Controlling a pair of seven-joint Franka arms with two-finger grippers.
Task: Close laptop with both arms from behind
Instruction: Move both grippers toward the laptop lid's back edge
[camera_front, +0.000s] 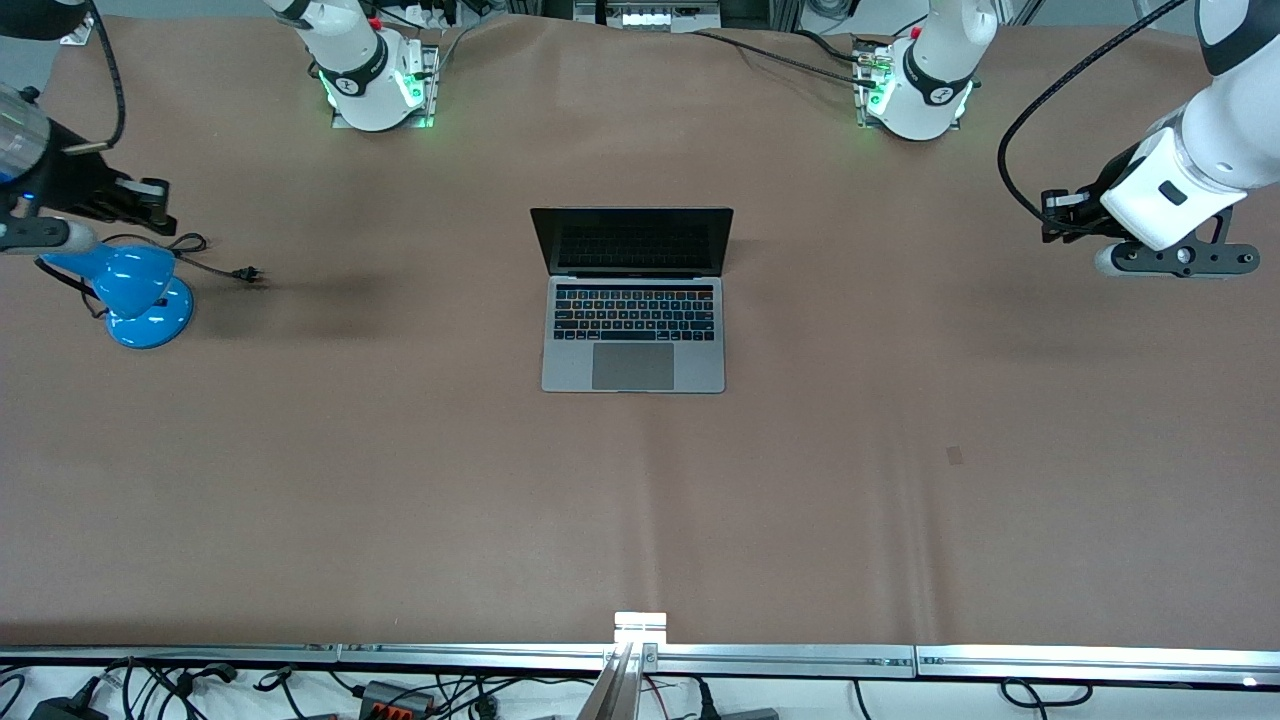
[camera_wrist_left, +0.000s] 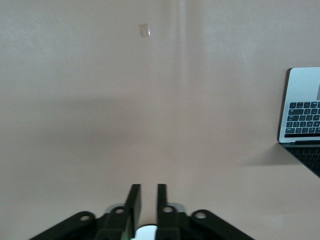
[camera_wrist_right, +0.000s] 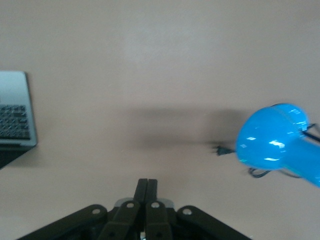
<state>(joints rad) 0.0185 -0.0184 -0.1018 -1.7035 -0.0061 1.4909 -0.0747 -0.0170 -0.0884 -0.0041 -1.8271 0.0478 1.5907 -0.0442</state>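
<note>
The space-grey laptop (camera_front: 632, 345) stands open in the middle of the table, its black screen (camera_front: 632, 240) upright and facing the front camera. Its corner shows in the left wrist view (camera_wrist_left: 302, 120) and in the right wrist view (camera_wrist_right: 15, 115). My left gripper (camera_front: 1052, 215) hangs over bare table at the left arm's end, well away from the laptop; in its wrist view (camera_wrist_left: 148, 187) the fingers stand a narrow gap apart, empty. My right gripper (camera_front: 155, 205) hangs over the right arm's end, above bare table between the laptop and a blue lamp; its fingers (camera_wrist_right: 147, 182) are pressed together, empty.
A blue desk lamp (camera_front: 140, 295) with a black cord and plug (camera_front: 248, 272) sits at the right arm's end; it also shows in the right wrist view (camera_wrist_right: 272, 140). A small tape patch (camera_front: 955, 455) lies on the brown table cover (camera_front: 400, 480).
</note>
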